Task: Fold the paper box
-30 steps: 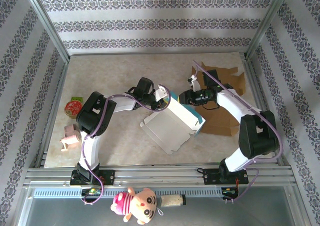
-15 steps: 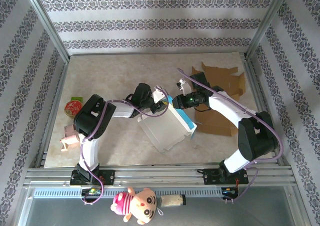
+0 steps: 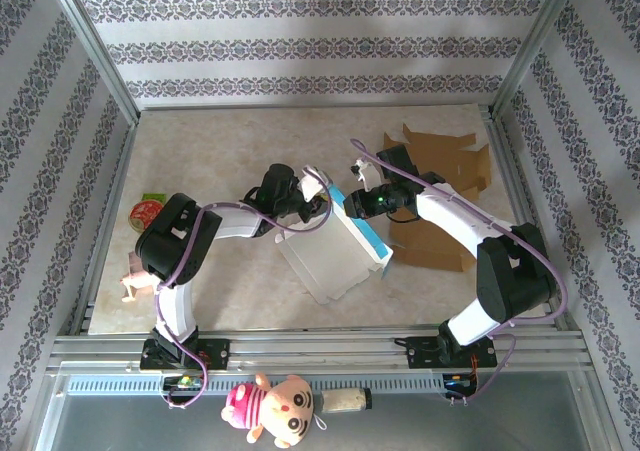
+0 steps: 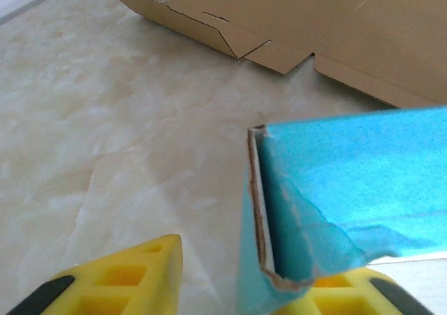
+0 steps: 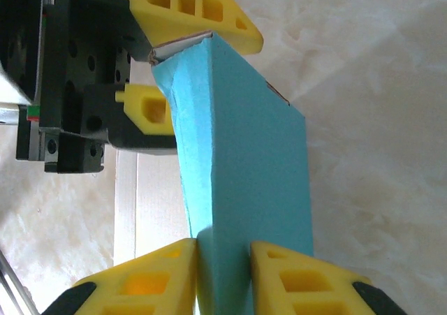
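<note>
Noted right gripper [image 5: 223, 262] clamped on blue flap [image 5: 237, 154] of paper box [image 3: 335, 261] at 1 o'clock (left gripper [image 4: 230, 269] at 11, fingers parted, straddling flap corner).

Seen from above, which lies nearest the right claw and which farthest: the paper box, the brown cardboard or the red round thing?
1. The paper box, centre, its blue flap pinched in the right gripper.
2. The brown cardboard, lying flat just to the right.
3. The red round thing, far over at the left edge.
</note>
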